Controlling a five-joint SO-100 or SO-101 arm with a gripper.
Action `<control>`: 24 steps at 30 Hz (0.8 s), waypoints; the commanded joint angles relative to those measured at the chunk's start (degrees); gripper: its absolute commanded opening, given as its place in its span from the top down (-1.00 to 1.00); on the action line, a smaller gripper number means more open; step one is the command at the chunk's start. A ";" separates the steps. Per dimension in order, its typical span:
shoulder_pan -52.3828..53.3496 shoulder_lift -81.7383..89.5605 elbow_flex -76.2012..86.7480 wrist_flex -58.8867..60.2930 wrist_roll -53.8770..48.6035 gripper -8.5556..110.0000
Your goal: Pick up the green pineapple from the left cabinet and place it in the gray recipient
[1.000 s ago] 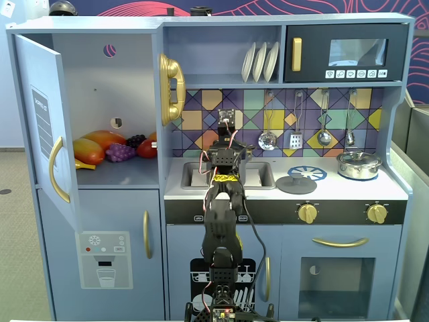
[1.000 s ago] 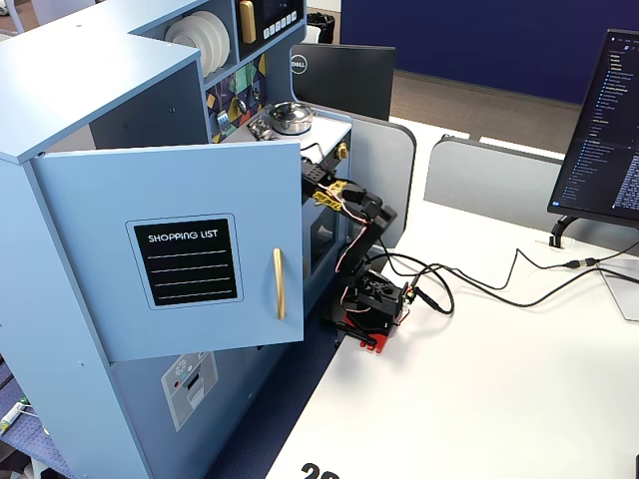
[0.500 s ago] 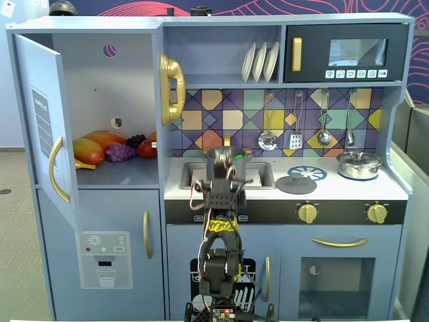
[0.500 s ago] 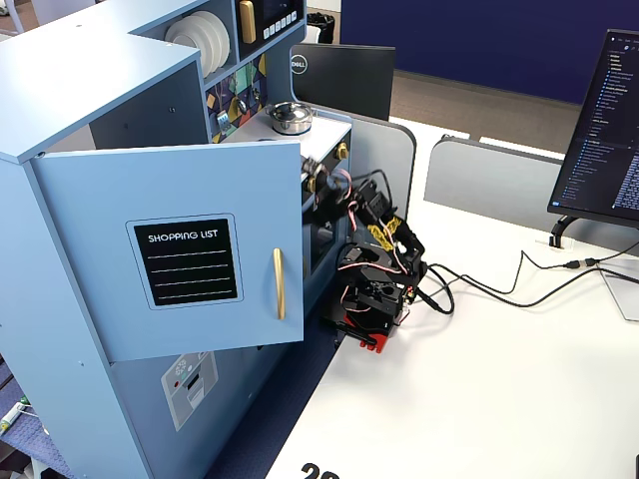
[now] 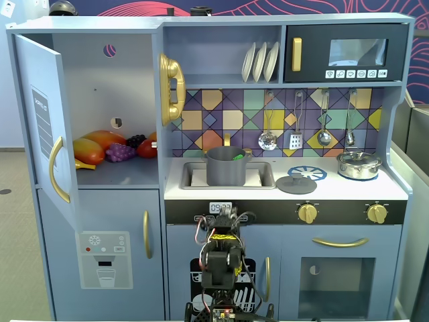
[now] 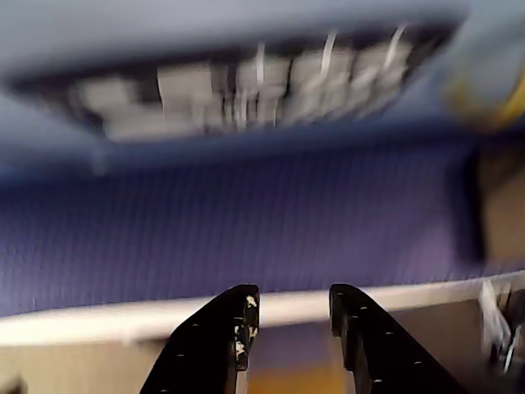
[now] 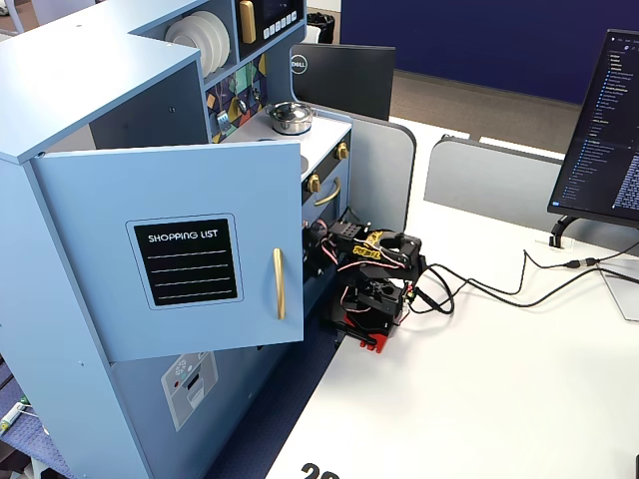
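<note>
A bit of bright green, the green pineapple, shows above the rim inside the gray recipient, a dark-gray pot standing in the sink. The left cabinet stands open with its door swung out to the left. My gripper is low in front of the kitchen, on the folded arm below the counter edge, far from the pot. In the blurred wrist view my gripper shows two black fingers apart with nothing between them.
In the cabinet lie a yellow-orange mango, a purple grape bunch and a red fruit. A flat gray lid and a shiny silver pot sit on the counter. The open door and the arm show from the side.
</note>
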State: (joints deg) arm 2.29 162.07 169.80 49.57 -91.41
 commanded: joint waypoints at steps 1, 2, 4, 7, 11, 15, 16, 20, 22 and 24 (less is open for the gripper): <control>-1.41 0.88 2.11 0.26 0.70 0.86; -1.58 0.88 2.11 1.93 1.76 0.86; -1.41 4.13 2.11 8.26 2.37 0.86; -1.58 11.07 2.20 19.86 2.64 0.86; -1.85 16.17 2.20 32.52 2.37 0.86; -3.52 18.54 2.20 37.27 3.87 0.86; -4.31 19.95 2.20 37.88 5.19 0.86; -3.87 19.95 2.20 38.06 3.08 0.84; -3.69 19.95 2.20 38.06 3.16 0.84; -3.69 20.04 2.20 38.14 3.25 0.84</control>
State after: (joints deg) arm -1.41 182.11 170.86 77.78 -88.42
